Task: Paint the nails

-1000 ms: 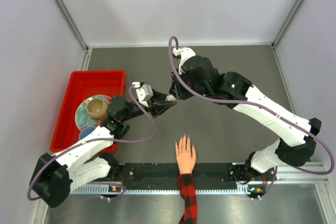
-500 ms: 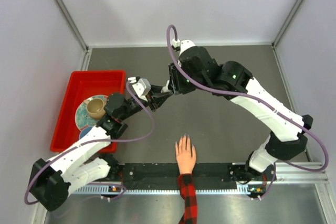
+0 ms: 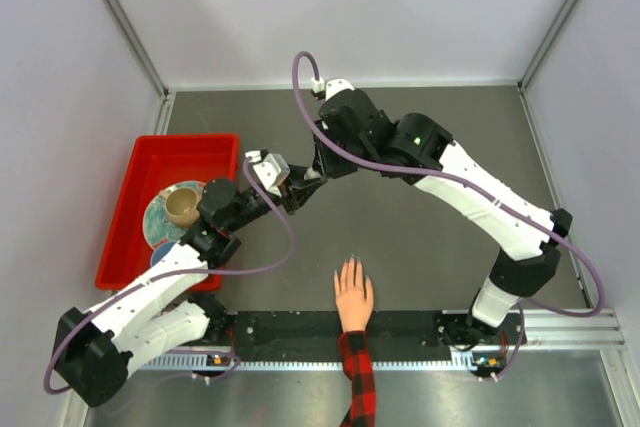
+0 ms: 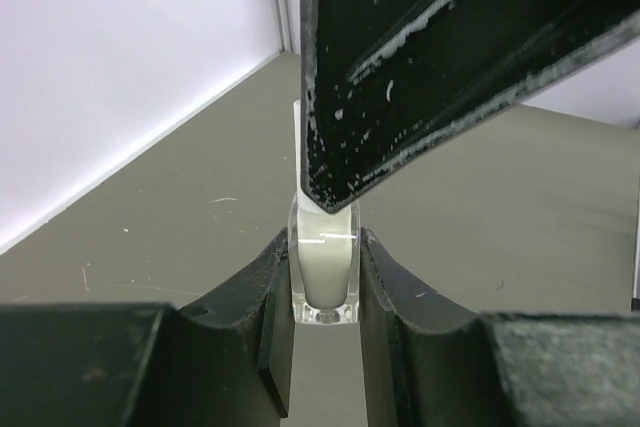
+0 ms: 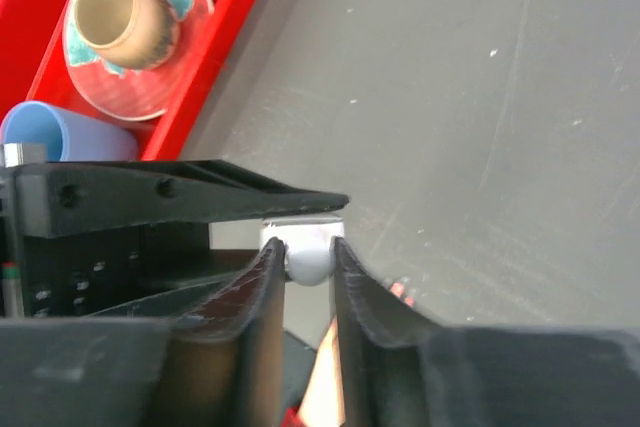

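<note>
Two end effectors meet left of bench centre, at about 11 o'clock from the human hand (image 3: 353, 297). Entry one, left end effector (image 4: 323, 265): pressed in on a small clear glass bottle (image 4: 323, 282) of pale liquid, one black finger against each flat side. Entry two, right end effector (image 5: 308, 262): its arm arches over from the 4 o'clock corner, and its fingertips pinch the bottle's white cap (image 5: 308, 259) directly over the left unit's fingers. Entry three, human hand: it lies palm down on the grey bench (image 3: 430, 237) at 6 o'clock, by the near edge, with its fingers pointing toward 12 o'clock and a red-and-black plaid sleeve (image 3: 358, 377) behind it. Entry four, nails (image 3: 350, 267): at the tips of those fingers, well apart from both end effectors and the bottle; too small overhead to tell their colour. Entry five, red tray (image 3: 215, 147): at 9 o'clock on the bench, holding a tan cup (image 3: 185, 205) on a patterned plate (image 3: 155, 219), with a light blue cup (image 3: 164, 252) just beside them toward 6 o'clock.
</note>
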